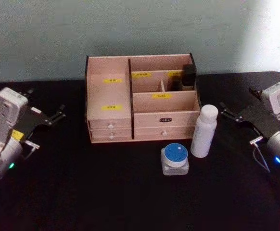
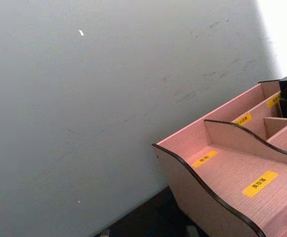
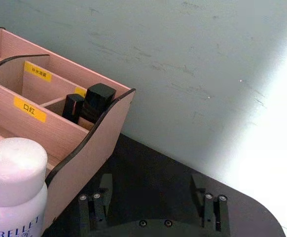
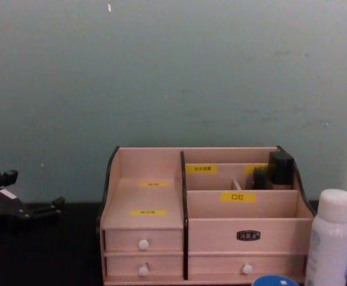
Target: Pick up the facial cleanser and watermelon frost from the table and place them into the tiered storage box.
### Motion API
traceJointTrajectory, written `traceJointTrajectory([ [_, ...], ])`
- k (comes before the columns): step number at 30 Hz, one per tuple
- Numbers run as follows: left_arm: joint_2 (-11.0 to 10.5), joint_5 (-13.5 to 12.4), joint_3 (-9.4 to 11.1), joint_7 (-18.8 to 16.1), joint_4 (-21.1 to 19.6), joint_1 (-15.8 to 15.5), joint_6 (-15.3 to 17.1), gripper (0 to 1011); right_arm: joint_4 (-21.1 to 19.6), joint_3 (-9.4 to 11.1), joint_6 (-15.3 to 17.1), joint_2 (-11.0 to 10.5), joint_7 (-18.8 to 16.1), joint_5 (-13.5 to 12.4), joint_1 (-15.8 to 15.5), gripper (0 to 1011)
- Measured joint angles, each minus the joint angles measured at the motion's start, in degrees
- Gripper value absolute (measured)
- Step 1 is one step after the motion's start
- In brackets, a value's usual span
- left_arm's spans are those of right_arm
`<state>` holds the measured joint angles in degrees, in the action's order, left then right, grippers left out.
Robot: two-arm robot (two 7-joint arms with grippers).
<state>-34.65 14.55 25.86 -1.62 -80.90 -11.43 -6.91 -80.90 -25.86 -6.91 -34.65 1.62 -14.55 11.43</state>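
My right claw [image 1: 225, 111] hovers spread wide, just right of the facial cleanser [image 1: 204, 131]. The bottle stands upright on the black table [image 1: 82, 192], close in front of the right end of the tiered storage box [image 1: 108, 72]. The watermelon frost [image 1: 174, 159] sits nearer, just left of the bottle. My left claw [image 1: 59, 112] hangs open on the left, apart from the box.

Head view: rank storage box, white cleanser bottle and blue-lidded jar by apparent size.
1. tiered storage box, clearly largest.
2 and 3. facial cleanser and watermelon frost look about alike: bottle taller, jar wider and nearer the camera.
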Motion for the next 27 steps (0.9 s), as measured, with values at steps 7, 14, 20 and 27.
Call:
traceJointTrajectory([
  [7, 0.00, 0.00, 0.00, 0.00, 0.00, 0.00, 0.00, 1001, 0.00, 0.00, 0.00, 0.00, 0.00, 0.00, 0.00, 1003],
  [14, 0.00, 0.00, 0.00, 0.00, 0.00, 0.00, 0.00, 1001, 0.00, 0.00, 0.00, 0.00, 0.00, 0.00, 0.00, 1003],
  [20, 0.00, 0.00, 0.00, 0.00, 0.00, 0.00, 0.00, 1001, 0.00, 0.00, 0.00, 0.00, 0.00, 0.00, 0.00, 1003],
  [27, 0.00, 0.00, 0.00, 0.00, 0.00, 0.00, 0.00, 1001, -0.03, 0.39, 0.00, 0.14, -0.38, -0.01, -0.14, 1003],
])
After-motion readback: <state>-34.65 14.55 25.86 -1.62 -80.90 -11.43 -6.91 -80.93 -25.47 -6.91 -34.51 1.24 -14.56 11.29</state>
